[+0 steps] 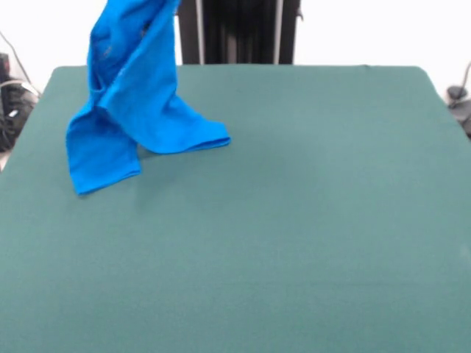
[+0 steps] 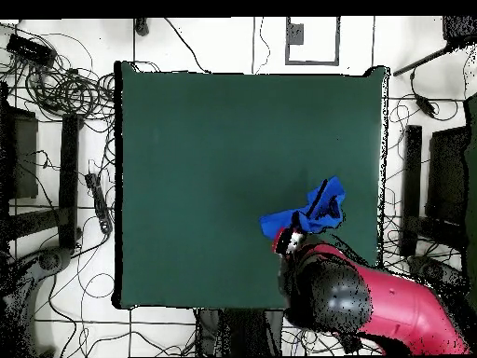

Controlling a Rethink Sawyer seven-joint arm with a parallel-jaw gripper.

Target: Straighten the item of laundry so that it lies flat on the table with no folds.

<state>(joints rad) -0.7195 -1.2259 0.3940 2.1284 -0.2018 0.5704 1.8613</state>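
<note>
The blue T-shirt (image 1: 136, 95) hangs bunched from above, its lower folds touching the green surface (image 1: 294, 220) near one edge, with wide open room elsewhere; the end effector grips the shirt.

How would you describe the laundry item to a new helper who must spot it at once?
Start from the dark green table. Near its far left part in the front view, a bright blue T-shirt hangs twisted from above, its lower ends touching the table. It is the only cloth and the only blue thing there.
</note>
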